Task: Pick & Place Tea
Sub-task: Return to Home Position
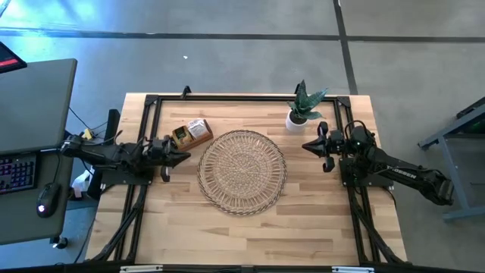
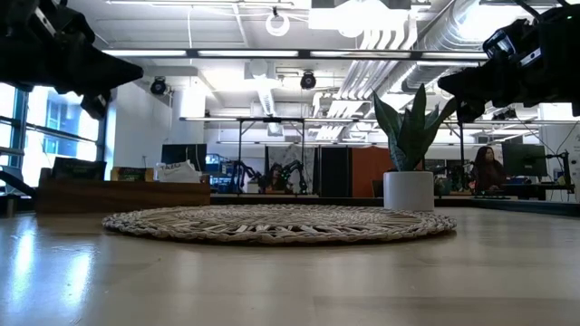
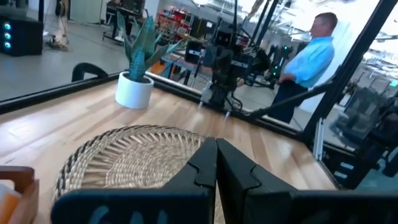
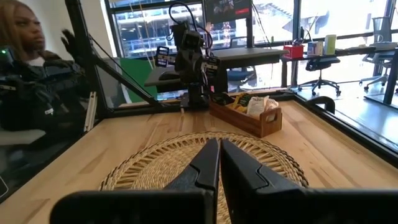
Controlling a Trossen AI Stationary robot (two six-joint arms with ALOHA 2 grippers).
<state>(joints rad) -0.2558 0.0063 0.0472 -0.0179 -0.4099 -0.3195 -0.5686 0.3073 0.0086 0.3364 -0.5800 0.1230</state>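
High view: the left gripper (image 1: 180, 158) is hanging at the rim of the wicker tray (image 1: 242, 199), pointing toward the middle of the table (image 1: 303, 227). The tea (image 1: 184, 136) is lying in the wooden box (image 1: 201, 131), just beside the fingertips and off to the left of the line they are pointing along, not ahead of them. The box's long axis is running nearly parallel to that line. The right gripper (image 1: 307, 146) is facing across the tray, well apart from the tea, so the left arm is the nearer one. No tea is showing on the tray.

Low view: both grippers are hanging clear above the table, and the box is sitting below the left one, the tea's pale tops poking out.

Left wrist view: the left gripper's fingers (image 3: 202, 168) are pressing together with nothing between them. A corner of the box is showing beside them, and the tray is lying ahead.

Right wrist view: the right gripper's fingers (image 4: 208, 160) are likewise together and empty. The box is sitting far ahead across the tray, a little right of their line.

Judging by this, the coming move is calling for a swing left and down, toward the tea in the box.
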